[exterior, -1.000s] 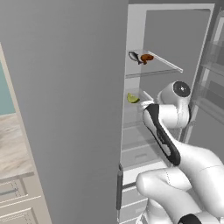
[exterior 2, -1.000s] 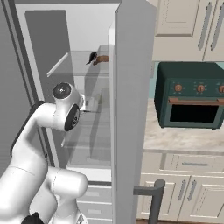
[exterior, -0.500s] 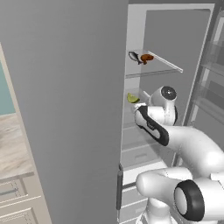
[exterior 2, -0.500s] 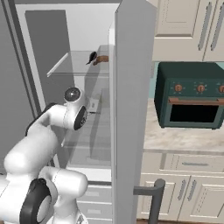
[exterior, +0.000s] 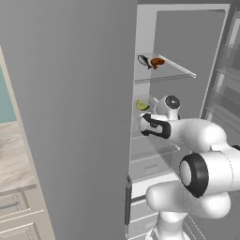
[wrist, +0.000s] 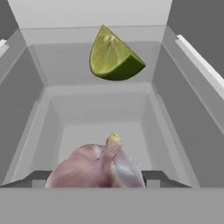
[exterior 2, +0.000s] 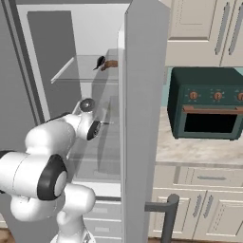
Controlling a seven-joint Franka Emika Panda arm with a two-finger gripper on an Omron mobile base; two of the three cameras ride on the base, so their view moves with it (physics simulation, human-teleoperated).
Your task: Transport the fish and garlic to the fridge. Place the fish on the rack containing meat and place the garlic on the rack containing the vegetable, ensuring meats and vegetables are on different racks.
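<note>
Reaching into the open fridge (exterior: pixel 187 28), the gripper (exterior: pixel 144 125) sits in the left base view just below the vegetable (exterior: pixel 141 105), a yellow-green wedge near the left edge of the lower glass shelf, while the fish (exterior: pixel 144 61) and the meat (exterior: pixel 157 61) lie side by side near the back of the rack containing meat (exterior: pixel 180 68), 1 level higher. In the right base view the wrist points inward under that higher shelf, and a dark green oven (exterior 2: pixel 206 109) stands on the counter (exterior 2: pixel 190 152) beyond the fridge door. In the hand view the garlic (wrist: pixel 96 166) sits between the 2 dark fingertips (wrist: pixel 37 177), which are closed on its sides at a moderate width, with the wedge ahead toward the shelf's back edge. The bulb looks light, firm and rounded with papery skin, so it could roll or slip; holding it across its widest part, as now, seems soundest. The glass shelf is smooth and level, and the space between the side walls looks ample for setting it down in front of the wedge.
</note>
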